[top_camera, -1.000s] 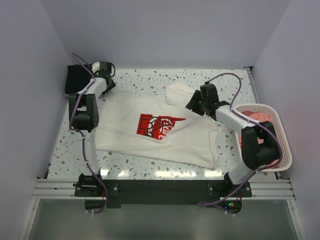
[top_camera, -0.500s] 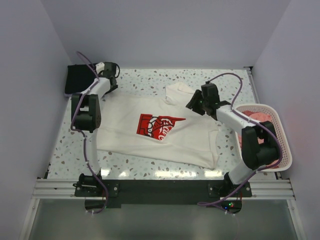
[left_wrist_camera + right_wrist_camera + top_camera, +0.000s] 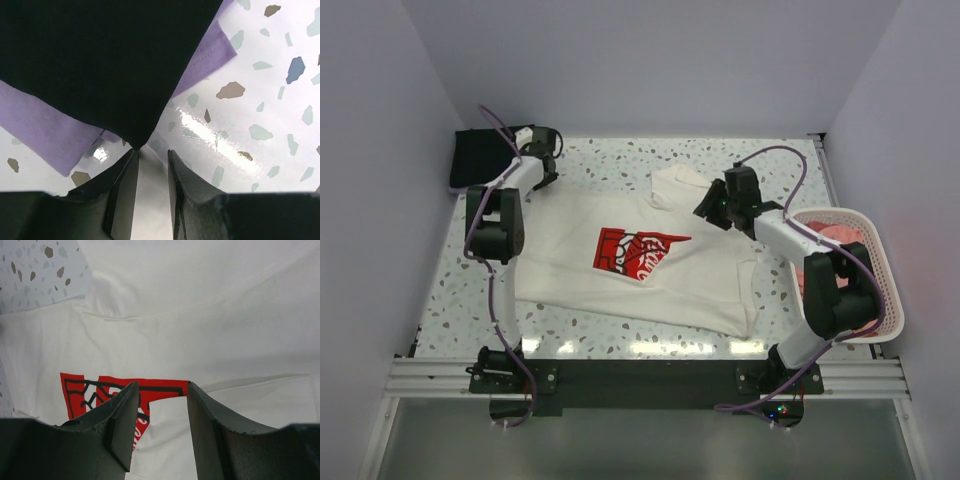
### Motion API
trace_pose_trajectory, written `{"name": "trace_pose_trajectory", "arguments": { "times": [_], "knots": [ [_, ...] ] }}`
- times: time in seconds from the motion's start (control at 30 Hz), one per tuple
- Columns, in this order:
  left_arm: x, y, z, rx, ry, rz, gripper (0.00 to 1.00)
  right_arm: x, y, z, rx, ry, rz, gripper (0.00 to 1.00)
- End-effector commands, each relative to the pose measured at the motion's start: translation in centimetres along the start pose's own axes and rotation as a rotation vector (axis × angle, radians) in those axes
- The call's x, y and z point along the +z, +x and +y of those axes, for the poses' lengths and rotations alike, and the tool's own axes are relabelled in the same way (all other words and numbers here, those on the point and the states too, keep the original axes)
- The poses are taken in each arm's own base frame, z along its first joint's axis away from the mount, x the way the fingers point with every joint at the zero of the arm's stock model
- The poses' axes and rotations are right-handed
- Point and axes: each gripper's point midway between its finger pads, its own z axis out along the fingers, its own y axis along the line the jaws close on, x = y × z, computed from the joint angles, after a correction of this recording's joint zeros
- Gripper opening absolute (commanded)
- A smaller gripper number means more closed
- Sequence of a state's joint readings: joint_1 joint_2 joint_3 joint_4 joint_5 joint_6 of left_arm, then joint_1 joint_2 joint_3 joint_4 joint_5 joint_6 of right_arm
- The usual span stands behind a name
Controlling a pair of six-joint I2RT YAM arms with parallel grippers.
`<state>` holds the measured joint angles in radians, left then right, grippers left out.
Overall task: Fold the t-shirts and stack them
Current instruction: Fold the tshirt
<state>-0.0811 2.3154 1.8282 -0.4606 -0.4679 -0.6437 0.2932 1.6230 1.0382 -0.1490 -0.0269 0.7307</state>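
A cream-white t-shirt with a red chest print lies spread flat in the middle of the table. A folded black t-shirt lies at the far left, on a lavender one that shows under it in the left wrist view. My left gripper is just right of that pile, jaws slightly apart and empty, with the black corner at its fingertips. My right gripper hovers open and empty over the white shirt's far right part, near the red print.
A white slatted basket stands at the right edge with salmon-pink cloth in it. Grey walls close in the table on the left, back and right. A black rail runs along the near edge.
My left gripper has shifted slightly beside the black pile. My right gripper has barely moved. The shirts have not moved.
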Motion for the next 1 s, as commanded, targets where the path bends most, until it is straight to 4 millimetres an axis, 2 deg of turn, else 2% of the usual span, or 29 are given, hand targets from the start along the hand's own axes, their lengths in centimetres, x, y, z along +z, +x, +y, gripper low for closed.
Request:
{"name": "trace_pose_trajectory", "arguments": {
  "times": [0.0, 0.17, 0.27, 0.3, 0.37, 0.4, 0.5, 0.53, 0.57, 0.6, 0.63, 0.67, 0.7, 0.73, 0.77, 0.8, 0.83, 0.87, 0.97],
  "knots": [
    [0.0, -0.7, -0.8, -0.016, 0.008, -0.019, 0.34, -0.3, -1.3, 1.1, -0.014, -0.045, -0.034, 0.47],
    [0.1, -0.4, -0.9, -0.017, 0.012, -0.011, 0.29, -0.1, -1.4, 1.0, -0.013, -0.043, -0.035, 0.47],
    [-0.1, -0.5, -0.9, -0.014, 0.018, -0.009, 0.19, 0.1, -1.9, 0.7, -0.007, -0.029, -0.043, 0.47],
    [-0.2, -0.7, -1.0, -0.017, 0.021, -0.013, 0.13, 0.2, -2.0, 0.6, -0.007, -0.024, -0.039, 0.47],
    [-0.7, -1.0, -1.0, -0.018, 0.03, -0.02, 0.07, 0.7, -3.0, 0.0, 0.004, -0.013, -0.05, 0.47],
    [-0.8, -1.1, -1.0, -0.02, 0.034, -0.027, 0.01, 0.9, -3.4, -0.4, 0.007, -0.002, -0.053, 0.47],
    [-1.2, -1.5, -1.2, -0.018, 0.053, -0.036, 0.0, 2.2, -5.8, -2.4, 0.022, 0.04, -0.06, 0.47],
    [-1.4, -1.4, -1.2, -0.016, 0.058, -0.035, 0.0, 3.3, -6.4, -3.4, 0.019, 0.076, -0.045, 0.47],
    [-1.3, -1.4, -1.2, -0.015, 0.06, -0.032, 0.0, 3.0, -7.8, -3.1, 0.026, 0.068, -0.073, 0.47],
    [-1.5, -1.4, -1.3, -0.015, 0.065, -0.03, 0.0, 4.2, -7.4, -4.5, 0.021, 0.108, -0.041, 0.47],
    [-1.5, -1.3, -1.2, -0.015, 0.067, -0.027, 0.0, 4.6, -8.2, -5.5, 0.028, 0.132, -0.046, 0.47],
    [-1.6, -1.3, -1.2, -0.014, 0.067, -0.026, 0.0, 4.8, -9.7, -5.5, 0.025, 0.141, -0.068, 0.47],
    [-1.6, -1.2, -1.2, -0.017, 0.069, -0.027, 0.0, 5.9, -9.3, -6.6, 0.011, 0.174, -0.047, 0.47],
    [-1.8, -1.2, -1.1, -0.017, 0.071, -0.027, 0.0, 6.2, -9.9, -7.2, 0.007, 0.197, -0.054, 0.47],
    [-1.8, -1.2, -1.1, -0.017, 0.073, -0.028, 0.0, 6.7, -10.2, -7.6, 0.002, 0.212, -0.052, 0.47],
    [-1.9, -1.3, -1.2, -0.019, 0.077, -0.032, 0.0, 6.9, -11.4, -7.0, -0.017, 0.208, -0.065, 0.47],
    [-1.9, -1.3, -1.2, -0.02, 0.08, -0.032, 0.0, 8.0, -10.8, -7.4, -0.024, 0.215, -0.038, 0.47],
    [-2.0, -1.4, -1.2, -0.017, 0.082, -0.032, 0.0, 8.3, -11.9, -6.6, -0.038, 0.196, -0.053, 0.47],
    [-2.0, -1.6, -1.2, -0.017, 0.084, -0.035, 0.0, 9.2, -12.7, -6.6, -0.075, 0.198, -0.049, 0.47]
  ]
}}
